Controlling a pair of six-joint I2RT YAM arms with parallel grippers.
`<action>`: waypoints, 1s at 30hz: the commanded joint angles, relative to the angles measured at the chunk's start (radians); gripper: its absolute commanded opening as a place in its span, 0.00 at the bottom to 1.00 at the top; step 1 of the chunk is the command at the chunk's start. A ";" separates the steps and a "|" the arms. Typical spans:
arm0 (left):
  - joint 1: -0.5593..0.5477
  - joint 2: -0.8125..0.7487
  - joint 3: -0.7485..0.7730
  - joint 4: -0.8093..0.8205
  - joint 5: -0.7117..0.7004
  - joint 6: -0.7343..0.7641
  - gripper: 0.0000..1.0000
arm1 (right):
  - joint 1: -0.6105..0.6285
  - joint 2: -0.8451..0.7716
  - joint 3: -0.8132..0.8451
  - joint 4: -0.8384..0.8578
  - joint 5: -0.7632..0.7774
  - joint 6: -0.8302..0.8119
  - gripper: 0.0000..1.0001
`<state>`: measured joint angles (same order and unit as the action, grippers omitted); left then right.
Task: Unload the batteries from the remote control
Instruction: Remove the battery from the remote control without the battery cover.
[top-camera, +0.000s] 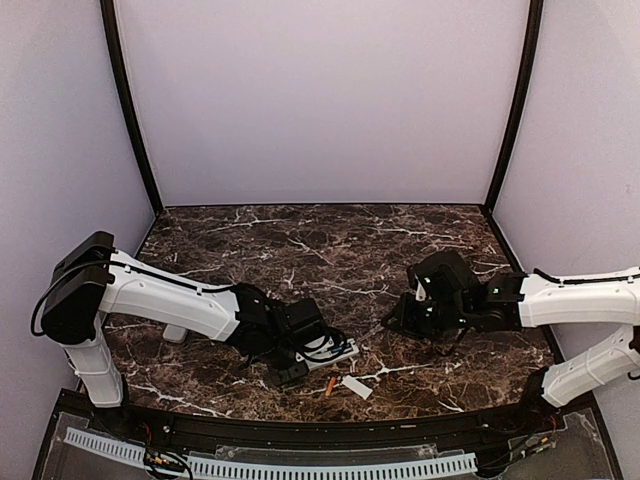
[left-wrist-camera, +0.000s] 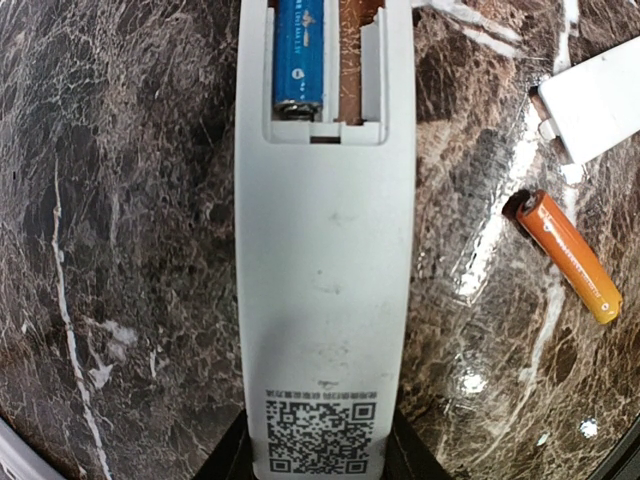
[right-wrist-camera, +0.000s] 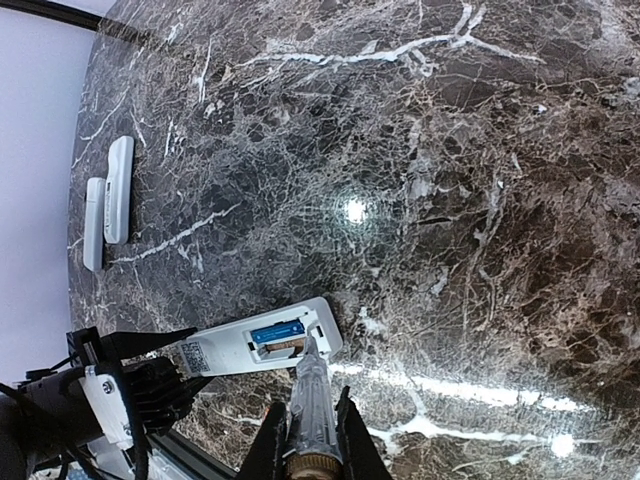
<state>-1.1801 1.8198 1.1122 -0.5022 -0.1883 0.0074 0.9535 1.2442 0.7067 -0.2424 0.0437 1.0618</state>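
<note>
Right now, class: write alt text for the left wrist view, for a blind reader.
A white remote, back up, has its compartment open: one blue battery inside, the slot beside it empty. Nearby on the marble table lie an orange battery and a white cover.

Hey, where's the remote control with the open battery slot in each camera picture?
Top external: remote control low centre, held by the left gripper.
Left wrist: remote control fills the middle, top to bottom.
Right wrist: remote control lower left, above the right gripper and its tool.
Shared landmark: blue battery in its slot, both wrist views.
</note>
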 joint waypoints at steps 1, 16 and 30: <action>0.008 0.047 -0.011 -0.019 -0.023 -0.003 0.18 | -0.009 0.016 0.017 0.015 0.002 -0.017 0.00; 0.008 0.049 -0.008 -0.022 -0.023 -0.003 0.18 | -0.009 0.032 0.000 0.042 -0.039 -0.003 0.00; 0.008 0.050 -0.008 -0.023 -0.023 -0.003 0.18 | -0.009 0.024 -0.003 0.152 -0.172 0.038 0.00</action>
<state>-1.1801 1.8206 1.1126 -0.5026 -0.1883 0.0071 0.9405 1.2640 0.7063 -0.1989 -0.0204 1.0695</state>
